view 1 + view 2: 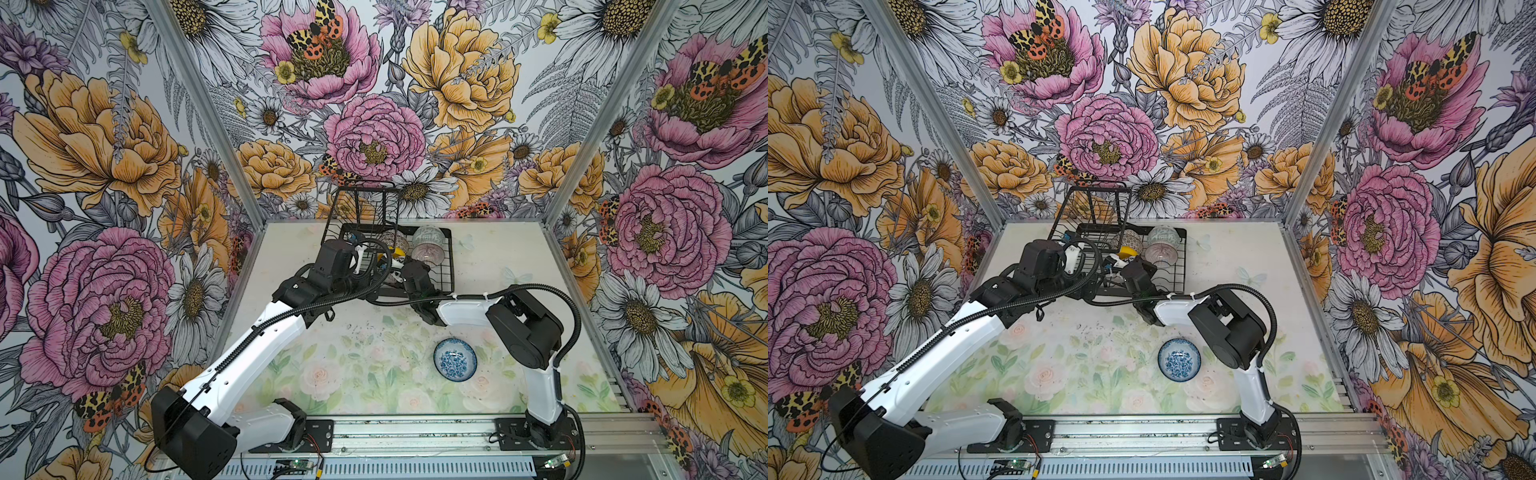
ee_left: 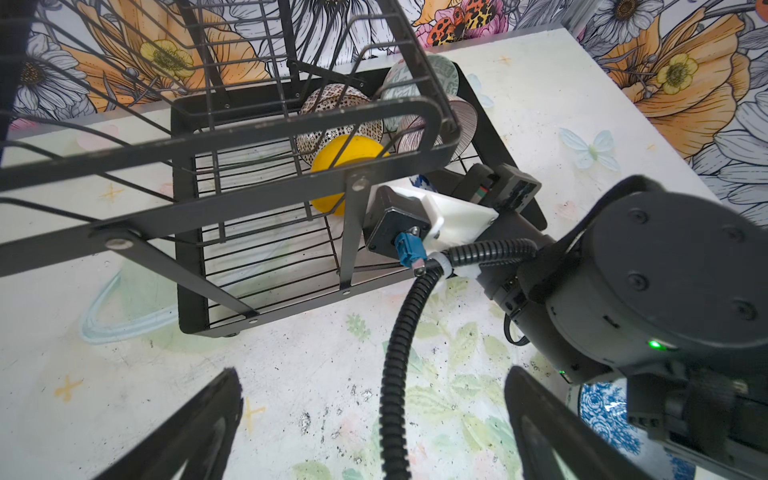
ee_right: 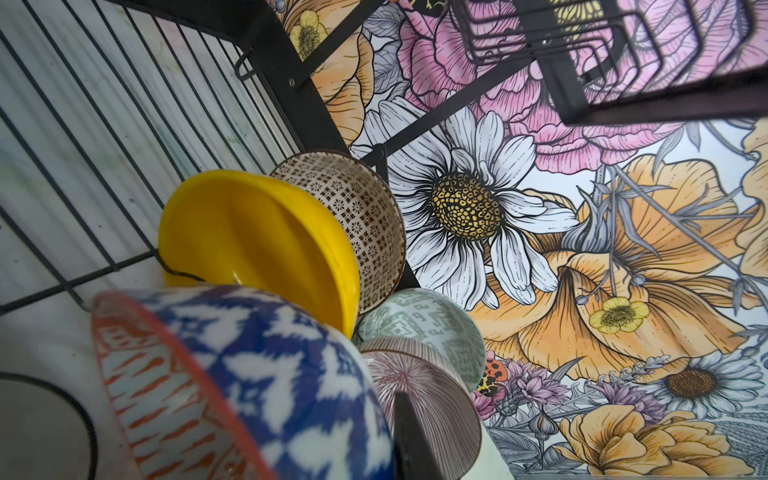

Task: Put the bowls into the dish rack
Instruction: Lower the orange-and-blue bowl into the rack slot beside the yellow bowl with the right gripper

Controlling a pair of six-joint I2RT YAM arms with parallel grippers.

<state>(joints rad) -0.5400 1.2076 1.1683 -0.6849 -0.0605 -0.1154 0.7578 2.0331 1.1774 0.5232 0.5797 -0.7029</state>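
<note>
Leftmost, the white-and-black left arm (image 1: 266, 332) runs from the lower left of both top views toward the centre. The left gripper (image 2: 370, 428) appears in the left wrist view with its two dark tapered fingers (image 2: 199, 424) spread wide and nothing between them, above the matte, flower-printed table (image 1: 332, 357). Just above centre in both top views stands the dish rack (image 1: 446, 266), made of black metal. It has a rectangular base tray of thin parallel wires framed by flat bars, and a smaller wire basket (image 1: 365, 203) raised over its left half. In the right part of the tray four round bowls stand on edge, close together. To the left are the lattice-patterned bowl (image 3: 361, 224), dark on white, and the yellow bowl (image 3: 249, 237), plain and glossy. To the right are the pale green bowl (image 1: 430, 237) with a faint geometric print and the pink bowl (image 1: 428, 254) with fine radial lines. Over the near side of the tray, the right gripper (image 3: 395, 419) is pinched narrowly on the wall of the orange-rimmed bowl (image 3: 232, 365). This bowl is glossy, blotched blue and white outside and striped orange inside, and sits just beside the yellow one. Lower right of centre, the blue-and-white floral bowl (image 1: 455, 359) sits upright on the table, well apart from the rack and near the right arm (image 1: 523, 324).
</note>
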